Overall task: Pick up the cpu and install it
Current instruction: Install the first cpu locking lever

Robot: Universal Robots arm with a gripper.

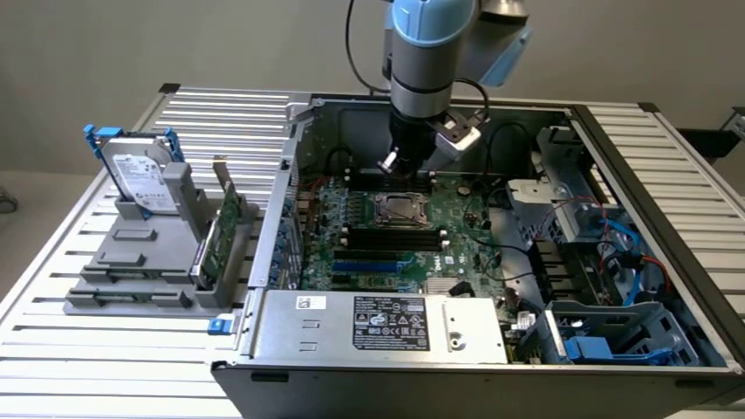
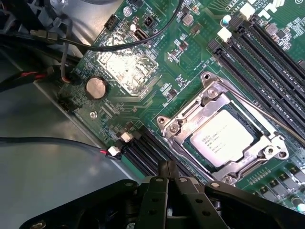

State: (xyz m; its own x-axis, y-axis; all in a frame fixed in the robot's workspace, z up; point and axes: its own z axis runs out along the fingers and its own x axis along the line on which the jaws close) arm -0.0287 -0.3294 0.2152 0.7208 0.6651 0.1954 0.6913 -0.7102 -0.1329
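Hovering over the motherboard (image 1: 466, 249) near the case's back wall, the gripper (image 2: 167, 172) has its fingers pressed together, holding nothing. The cpu (image 2: 222, 139) sits in the socket (image 2: 209, 98) mid-board.

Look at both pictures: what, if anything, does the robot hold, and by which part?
Nothing is held. The end effector is shut and empty above the motherboard; the cpu already lies in its socket.

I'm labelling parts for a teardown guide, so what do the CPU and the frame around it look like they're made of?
The cpu: matte silver metal top, by its dull even sheen and printed text. The socket frame: shiny bare metal, probably steel, by its bright glints and screws.
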